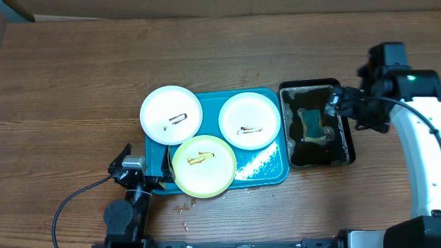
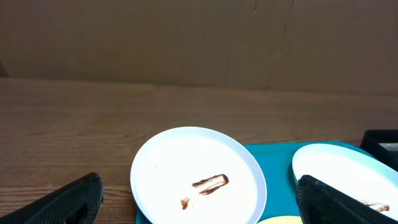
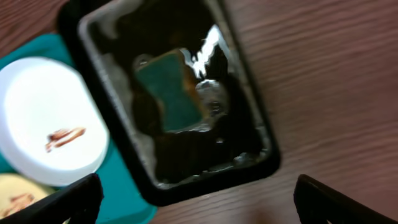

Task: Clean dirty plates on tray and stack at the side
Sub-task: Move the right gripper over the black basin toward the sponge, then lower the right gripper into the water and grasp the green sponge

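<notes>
Since all three plates carry brown smears and lie on the teal tray (image 1: 269, 169), I judge the job to be at its opening step: nothing is washed and nothing is stacked at the side yet. My right hand (image 1: 337, 103) hangs released, jaws wide and empty, over the far right corner of the black tray (image 1: 346, 148), with the teal sponge (image 1: 313, 124) sitting in the foamy water just below and to its left. The next move, I think, calls for lowering onto that sponge and closing squarely on it without nudging the rim. My left hand (image 1: 160, 171) is also released and holds nothing; it hangs raised at the tray's near left edge. The left white plate (image 1: 171, 114) lies just ahead of it, overhanging the tray's far left corner. The yellow-green plate (image 1: 203, 165) lies just beside it to the right, and the right white plate (image 1: 249, 120) is further off, next to the black tray.
</notes>
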Motion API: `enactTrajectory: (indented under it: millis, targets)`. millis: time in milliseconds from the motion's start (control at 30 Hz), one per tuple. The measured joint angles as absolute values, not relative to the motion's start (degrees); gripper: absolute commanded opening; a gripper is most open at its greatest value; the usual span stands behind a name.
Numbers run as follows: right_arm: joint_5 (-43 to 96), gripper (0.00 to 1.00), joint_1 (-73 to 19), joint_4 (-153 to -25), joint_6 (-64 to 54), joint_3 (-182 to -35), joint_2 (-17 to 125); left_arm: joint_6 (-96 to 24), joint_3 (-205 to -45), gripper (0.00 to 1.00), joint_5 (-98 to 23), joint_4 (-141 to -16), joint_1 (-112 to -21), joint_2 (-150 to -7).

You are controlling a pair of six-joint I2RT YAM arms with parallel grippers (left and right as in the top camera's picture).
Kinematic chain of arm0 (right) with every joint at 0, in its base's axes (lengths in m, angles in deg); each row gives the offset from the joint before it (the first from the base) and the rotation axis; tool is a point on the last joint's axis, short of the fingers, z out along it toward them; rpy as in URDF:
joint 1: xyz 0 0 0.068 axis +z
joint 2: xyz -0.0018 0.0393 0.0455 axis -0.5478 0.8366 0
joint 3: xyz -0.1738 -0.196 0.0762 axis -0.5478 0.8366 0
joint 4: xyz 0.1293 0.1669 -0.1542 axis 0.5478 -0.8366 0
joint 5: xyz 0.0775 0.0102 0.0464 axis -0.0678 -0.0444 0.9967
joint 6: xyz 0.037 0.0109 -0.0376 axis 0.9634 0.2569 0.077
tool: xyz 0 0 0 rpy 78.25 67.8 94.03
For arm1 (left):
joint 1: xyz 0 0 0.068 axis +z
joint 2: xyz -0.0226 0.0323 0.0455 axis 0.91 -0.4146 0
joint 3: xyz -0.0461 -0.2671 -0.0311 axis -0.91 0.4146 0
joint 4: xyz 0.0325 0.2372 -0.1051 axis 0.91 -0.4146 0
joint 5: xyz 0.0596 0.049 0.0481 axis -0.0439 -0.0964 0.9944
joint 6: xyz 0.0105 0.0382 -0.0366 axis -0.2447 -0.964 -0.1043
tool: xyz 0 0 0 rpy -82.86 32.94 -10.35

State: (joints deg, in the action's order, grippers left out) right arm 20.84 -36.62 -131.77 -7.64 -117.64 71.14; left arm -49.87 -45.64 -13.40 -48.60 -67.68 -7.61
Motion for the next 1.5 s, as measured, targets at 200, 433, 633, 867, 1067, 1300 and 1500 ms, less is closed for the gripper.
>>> enactTrajectory:
  millis: [200,433,633,867,1067,1300,1500]
  targets:
    - [18.81,1.0,-40.97,-131.68,-6.96,-117.64,71.14,-49.87,-45.64,1.0,-13.42,-48.6,-67.68,-7.61]
    - [20.14,1.0,-40.99,-129.51,-6.85,-117.64,71.14,-49.84,-45.64,1.0,-13.42,-48.6,-67.68,-7.61]
    - [20.8,1.0,-40.99,-129.38,-8.27,-117.64,71.14,-49.87,-45.64,1.0,-13.42,-48.6,-67.68,-7.61]
    - [29.26,1.0,-40.9,-128.53,-16.4,-117.66,74.33,-49.87,-45.64,1.0,-13.42,-48.6,-67.68,-7.61]
    - [38.7,1.0,-38.91,-128.36,-25.3,-117.64,79.65,-49.87,-45.64,1.0,-13.42,-48.6,-67.68,-7.61]
    - [40.75,1.0,-37.69,-127.57,-28.47,-117.66,79.84,-49.87,-45.64,1.0,-13.42,-48.6,-67.68,-7.61]
    - [39.2,1.0,-37.67,-125.08,-27.61,-117.71,81.81,-49.87,-45.64,1.0,-13.42,-48.6,-67.68,-7.61]
